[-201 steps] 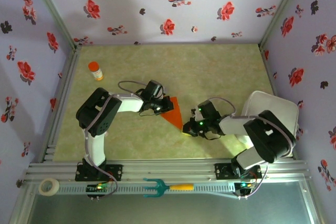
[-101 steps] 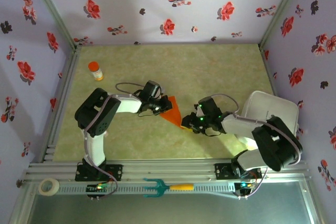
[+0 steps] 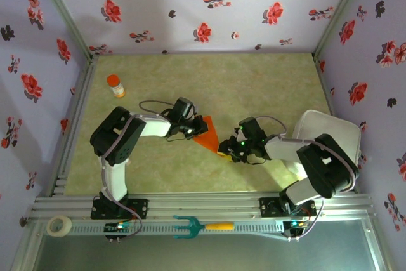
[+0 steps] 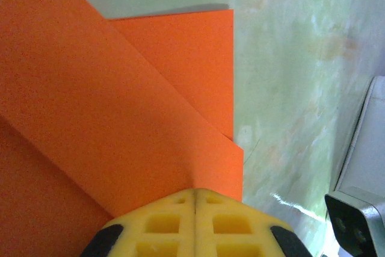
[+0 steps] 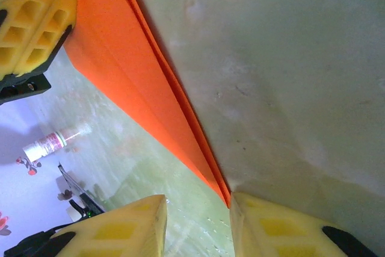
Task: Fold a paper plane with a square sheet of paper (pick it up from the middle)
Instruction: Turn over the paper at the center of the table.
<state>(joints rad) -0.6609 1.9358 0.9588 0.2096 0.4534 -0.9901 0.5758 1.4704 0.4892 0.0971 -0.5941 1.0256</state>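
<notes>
Orange-red sheet of paper [image 3: 210,134] sits mid-frame in the top view, creased to a layered point: we judge mid-fold. Our left gripper [image 4: 195,212] is closed, apparently pinning the layers. Our right gripper [image 5: 194,227] stands partly apart, paper tip between its fingers. Next we'd nip that tip without shifting the pin. Small bottle [image 5: 50,144], left of frame: label unreadable.

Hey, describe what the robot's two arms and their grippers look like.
The left arm and right arm have white links with bulky black joint housings, and thin grey cables loop near the wrists. The left gripper and right gripper have yellow fingers moulded with square pockets, on black mounts.
</notes>
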